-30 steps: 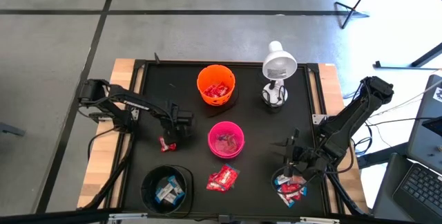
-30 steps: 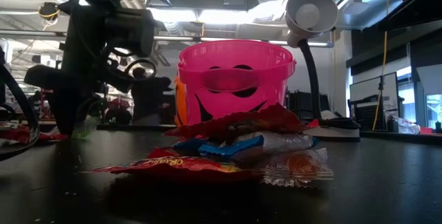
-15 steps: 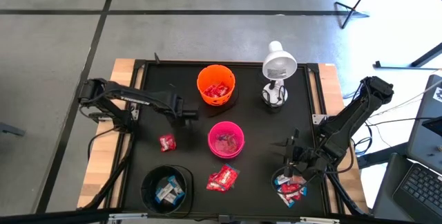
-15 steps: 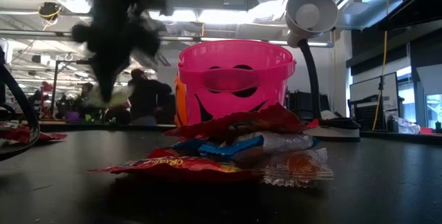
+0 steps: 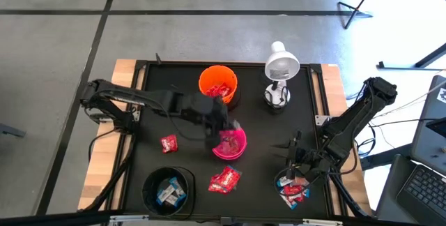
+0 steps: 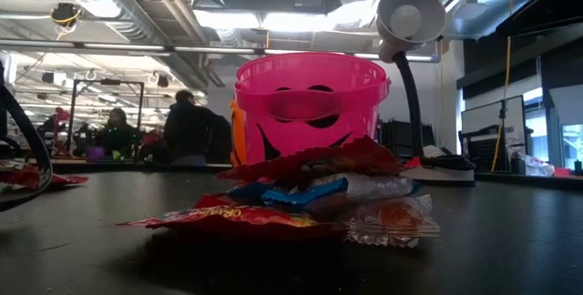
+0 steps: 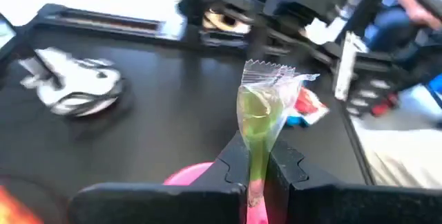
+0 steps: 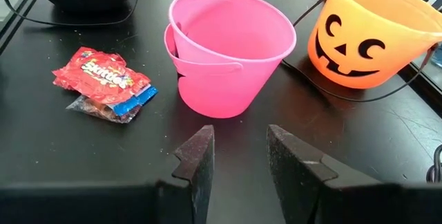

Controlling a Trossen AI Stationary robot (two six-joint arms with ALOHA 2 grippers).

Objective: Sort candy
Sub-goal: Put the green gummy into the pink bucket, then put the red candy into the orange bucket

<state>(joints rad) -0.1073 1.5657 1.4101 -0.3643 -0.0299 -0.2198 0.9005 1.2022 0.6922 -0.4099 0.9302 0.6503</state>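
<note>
Black tabletop [image 5: 265,125], left end effector [image 7: 259,160] over pink bowl [image 5: 228,142], clenched on clear-wrapped candy [image 7: 261,110], right end effector [image 8: 239,156] parted.

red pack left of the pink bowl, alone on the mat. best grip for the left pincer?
Take the lone red pack straight from above, fingers across its narrower width at mid-body. It lies flat with bare mat on every side, so a side approach offers no edge. The left pincer is shut on a clear-wrapped candy and must drop that first.
</note>
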